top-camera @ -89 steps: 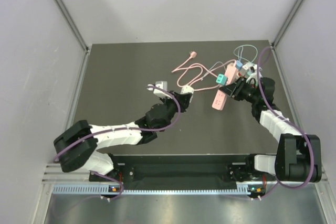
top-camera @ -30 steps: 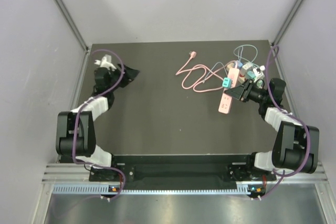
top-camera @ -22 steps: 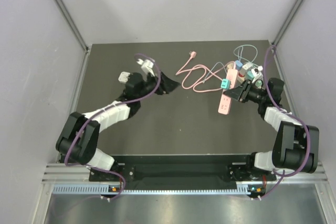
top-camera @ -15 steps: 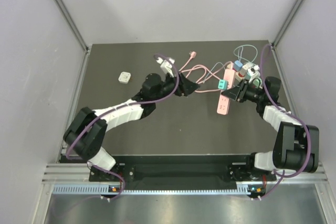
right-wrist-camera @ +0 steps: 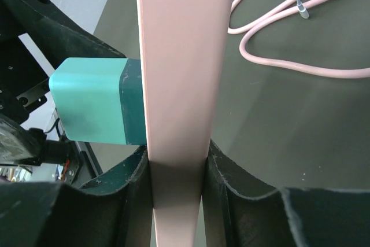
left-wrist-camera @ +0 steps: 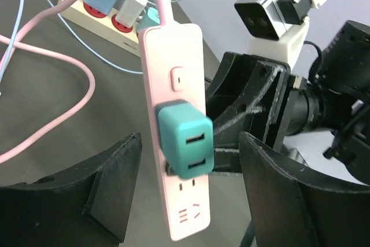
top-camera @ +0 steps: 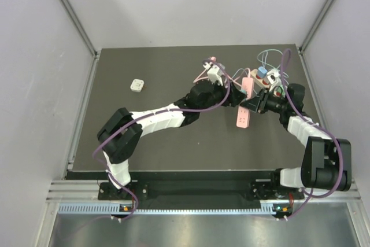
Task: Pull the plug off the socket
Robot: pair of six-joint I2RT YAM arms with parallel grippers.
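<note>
Found the teal plug (left-wrist-camera: pixel 185 143) seated in the middle outlet of the pink power strip (left-wrist-camera: pixel 173 56), right of centre over the far half of the surface (top-camera: pixel 144 137). Saw no gap between plug body and strip face in the right wrist view.

Found the right tool (right-wrist-camera: pixel 176 186) clamped across the strip's thickness just beside the plug. Found the left tool (left-wrist-camera: pixel 191 169) standing wide open, straddling the plug, with clearance at both pads (left-wrist-camera: pixel 124 166).

Judged the step in hand as closing on the plug. Recommend advancing until both pads cover the teal flanks, centring for even contact, gripping firmly, then drawing straight out, square to the strip face, without twisting. Recommend keeping the right clamp tight as counter-hold. Judged slipping on the smooth flanks and levering of the strip as the main risks.

Recorded the left arm stretched from near left diagonally to far right, wrist facing the right arm. Recorded the right arm folded along the right edge, wrist turned left.

Also noted a pink cable (left-wrist-camera: pixel 75 70), a second strip (left-wrist-camera: pixel 87 18) carrying adapters beyond, and a small white block (top-camera: pixel 137 85) far left.
</note>
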